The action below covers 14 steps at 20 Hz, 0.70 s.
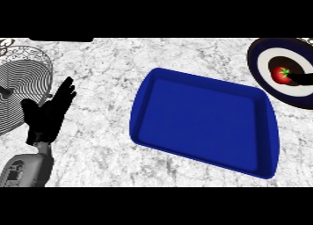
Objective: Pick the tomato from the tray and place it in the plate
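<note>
One red tomato (280,75) sits at the centre of the dark-blue-and-white ringed plate (266,85) at upper right, a black fingertip of the right hand (307,78) touching it, its grip unreadable, beside the blue tray (205,121), while the left hand (50,110) rests open at left.

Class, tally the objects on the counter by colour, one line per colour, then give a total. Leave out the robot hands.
Blue: 1, the tray
Red: 1, the tomato
Navy and white: 1, the plate
Black and white striped: 1, the dish
Total: 4
</note>
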{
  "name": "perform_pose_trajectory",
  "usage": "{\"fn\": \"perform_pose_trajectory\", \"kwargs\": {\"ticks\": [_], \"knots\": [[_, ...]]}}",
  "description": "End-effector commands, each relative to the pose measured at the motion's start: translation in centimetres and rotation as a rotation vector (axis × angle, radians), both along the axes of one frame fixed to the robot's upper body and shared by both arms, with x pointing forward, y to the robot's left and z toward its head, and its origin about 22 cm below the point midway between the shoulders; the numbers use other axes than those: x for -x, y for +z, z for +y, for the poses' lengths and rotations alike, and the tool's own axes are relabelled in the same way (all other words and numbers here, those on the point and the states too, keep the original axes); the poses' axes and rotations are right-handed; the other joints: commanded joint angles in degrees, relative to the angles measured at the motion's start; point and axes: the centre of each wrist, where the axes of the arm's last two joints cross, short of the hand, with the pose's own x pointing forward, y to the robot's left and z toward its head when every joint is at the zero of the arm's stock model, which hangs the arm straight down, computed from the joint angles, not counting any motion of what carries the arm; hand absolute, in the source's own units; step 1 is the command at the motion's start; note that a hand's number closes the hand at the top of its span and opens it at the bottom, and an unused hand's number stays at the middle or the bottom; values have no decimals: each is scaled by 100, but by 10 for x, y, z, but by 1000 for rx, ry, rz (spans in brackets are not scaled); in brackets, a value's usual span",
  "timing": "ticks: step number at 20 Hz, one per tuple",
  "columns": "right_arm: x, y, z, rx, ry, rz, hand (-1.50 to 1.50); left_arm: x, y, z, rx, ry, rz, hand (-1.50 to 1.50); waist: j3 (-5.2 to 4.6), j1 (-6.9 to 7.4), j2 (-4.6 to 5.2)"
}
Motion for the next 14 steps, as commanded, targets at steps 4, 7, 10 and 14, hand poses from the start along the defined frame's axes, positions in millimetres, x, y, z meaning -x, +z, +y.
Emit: {"fn": "perform_pose_trajectory", "kwargs": {"ticks": [4, 7, 10, 14], "knots": [[0, 21, -14, 42, 44, -263, -150, 3, 0, -11, -5, 2, -10, 0, 6, 31, 5], [-10, 34, 0, -27, 137, -483, -150, 2, 1, 9, 9, 17, 17, 0, -2, -92, -55], [-13, 52, -4, -139, 156, -550, -150, 4, 1, 11, 6, 36, 11, 0, -11, -128, -78], [-3, 50, -23, -392, 92, -520, -150, 9, -11, 1, 12, 35, 29, 0, -11, -145, -81]]}}
